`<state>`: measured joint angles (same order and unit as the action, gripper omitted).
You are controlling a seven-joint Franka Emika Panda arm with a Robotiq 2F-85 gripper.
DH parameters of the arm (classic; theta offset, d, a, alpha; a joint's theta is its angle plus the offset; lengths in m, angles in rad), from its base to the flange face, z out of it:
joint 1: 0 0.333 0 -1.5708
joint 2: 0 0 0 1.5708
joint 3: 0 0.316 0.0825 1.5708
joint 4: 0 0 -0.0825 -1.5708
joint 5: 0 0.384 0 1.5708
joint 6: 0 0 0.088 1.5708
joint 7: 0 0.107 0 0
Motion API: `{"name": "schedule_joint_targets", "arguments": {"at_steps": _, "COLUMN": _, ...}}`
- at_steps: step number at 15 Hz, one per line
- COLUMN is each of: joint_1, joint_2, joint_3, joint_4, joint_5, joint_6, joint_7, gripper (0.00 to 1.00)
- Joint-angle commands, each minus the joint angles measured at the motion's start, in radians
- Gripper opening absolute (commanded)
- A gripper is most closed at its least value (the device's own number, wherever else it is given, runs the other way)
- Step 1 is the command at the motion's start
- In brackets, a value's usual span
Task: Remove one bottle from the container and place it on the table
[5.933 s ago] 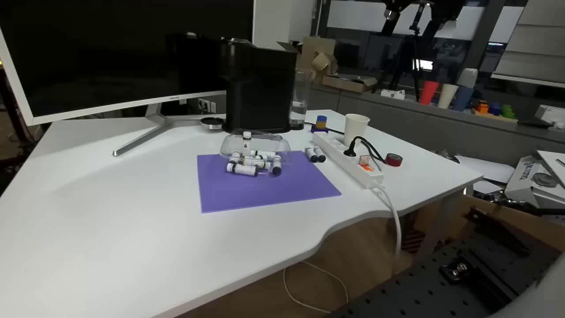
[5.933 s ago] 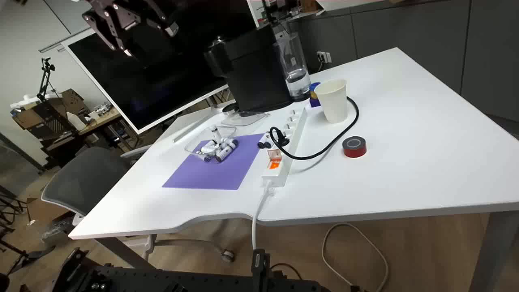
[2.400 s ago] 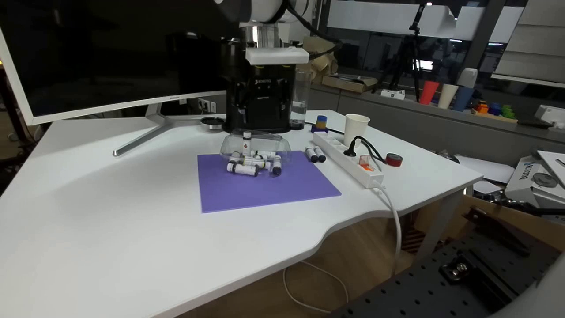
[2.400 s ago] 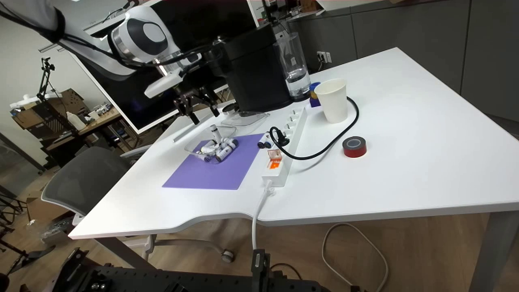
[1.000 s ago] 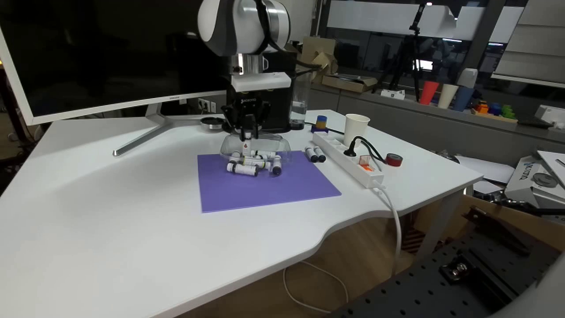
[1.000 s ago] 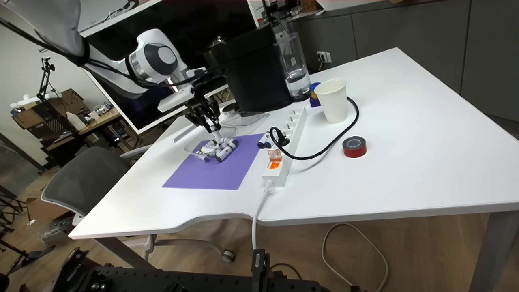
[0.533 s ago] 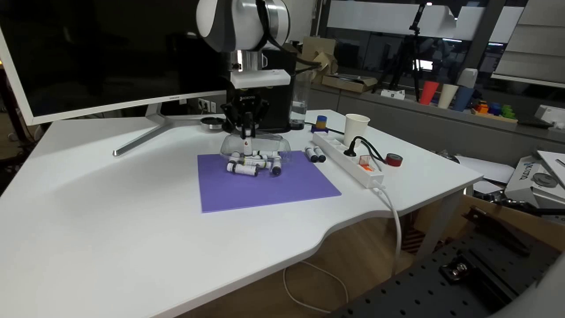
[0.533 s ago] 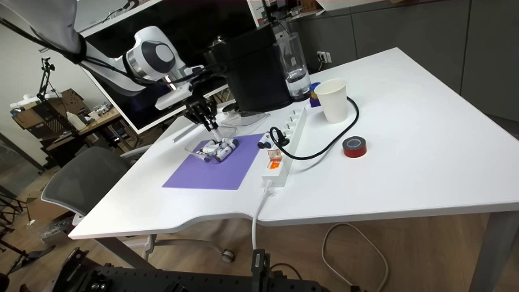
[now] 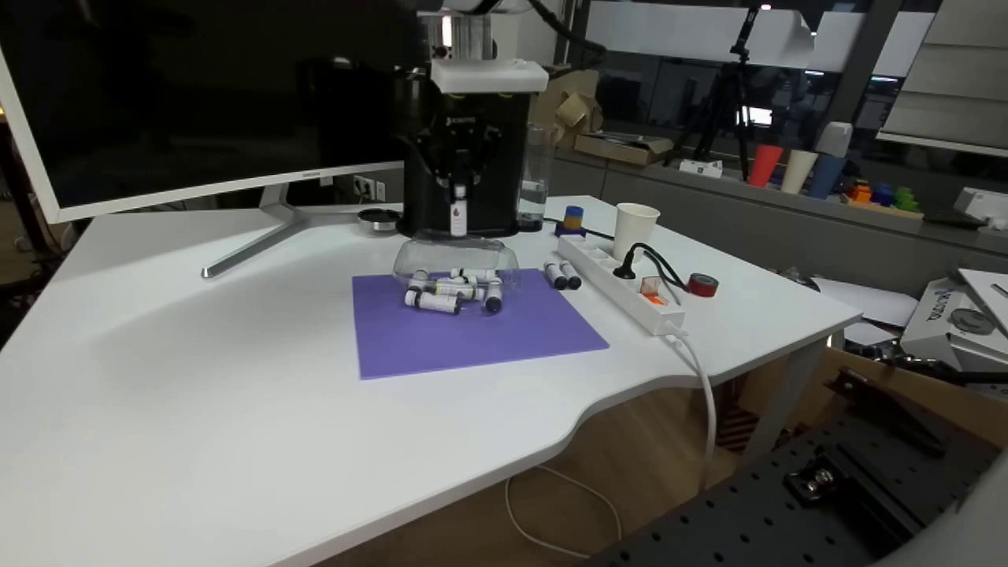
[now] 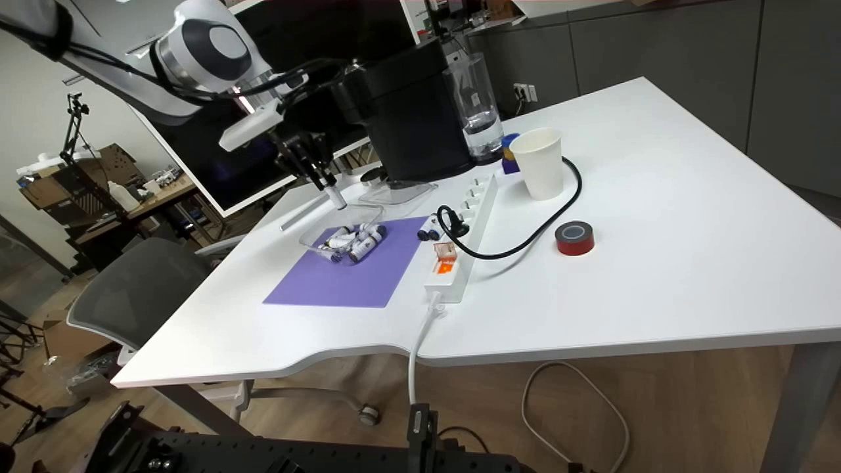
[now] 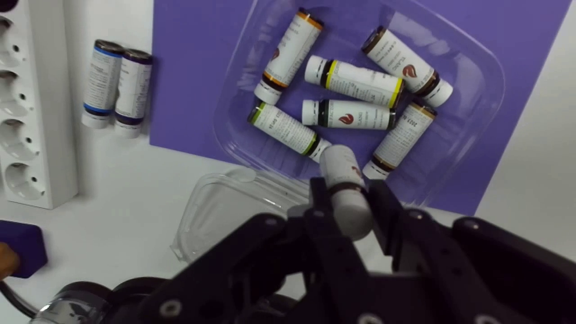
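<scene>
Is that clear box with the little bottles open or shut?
Open. The clear box has no cover over its bottles; in the wrist view, what looks like its lid lies beside it.

The gripper (image 11: 348, 191) is black; the held bottle (image 11: 340, 166) has a white label with a red mark, a dark neck and a white cap. In the clear container (image 11: 483, 85), the white-labelled bottles (image 11: 364, 83) bear yellow, orange or lime-green bands or red flame marks, while the loose bottles (image 11: 102, 83) show blue and dark purple bands. The mat (image 11: 189, 94) is plain purple, the table (image 9: 236, 441) white, the power strip (image 11: 56, 112) white with an orange patch.
</scene>
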<state>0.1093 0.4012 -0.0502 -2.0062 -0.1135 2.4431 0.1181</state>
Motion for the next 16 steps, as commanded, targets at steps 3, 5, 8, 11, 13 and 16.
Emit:
{"name": "schedule_joint_targets", "arguments": {"at_steps": 3, "joint_1": -0.049, "joint_2": -0.223, "joint_3": -0.042, "joint_4": -0.215, "joint_5": -0.049, "joint_6": 0.027, "joint_7": 0.046, "gripper": 0.07}}
{"name": "schedule_joint_targets", "arguments": {"at_steps": 5, "joint_1": -0.080, "joint_2": -0.246, "joint_3": -0.059, "joint_4": -0.257, "joint_5": -0.062, "joint_6": 0.064, "joint_7": 0.053, "gripper": 0.07}}
{"name": "schedule_joint_targets", "arguments": {"at_steps": 8, "joint_1": -0.125, "joint_2": -0.241, "joint_3": -0.075, "joint_4": -0.296, "joint_5": -0.052, "joint_6": 0.114, "joint_7": 0.046, "gripper": 0.07}}
{"name": "schedule_joint_targets", "arguments": {"at_steps": 11, "joint_1": -0.159, "joint_2": -0.192, "joint_3": -0.086, "joint_4": -0.308, "joint_5": -0.040, "joint_6": 0.174, "joint_7": 0.028, "gripper": 0.07}}
{"name": "schedule_joint_targets", "arguments": {"at_steps": 13, "joint_1": -0.173, "joint_2": -0.155, "joint_3": -0.082, "joint_4": -0.313, "joint_5": -0.030, "joint_6": 0.234, "joint_7": 0.004, "gripper": 0.07}}
{"name": "schedule_joint_targets", "arguments": {"at_steps": 16, "joint_1": -0.181, "joint_2": -0.092, "joint_3": -0.069, "joint_4": -0.309, "joint_5": -0.009, "joint_6": 0.324, "joint_7": -0.034, "gripper": 0.07}}
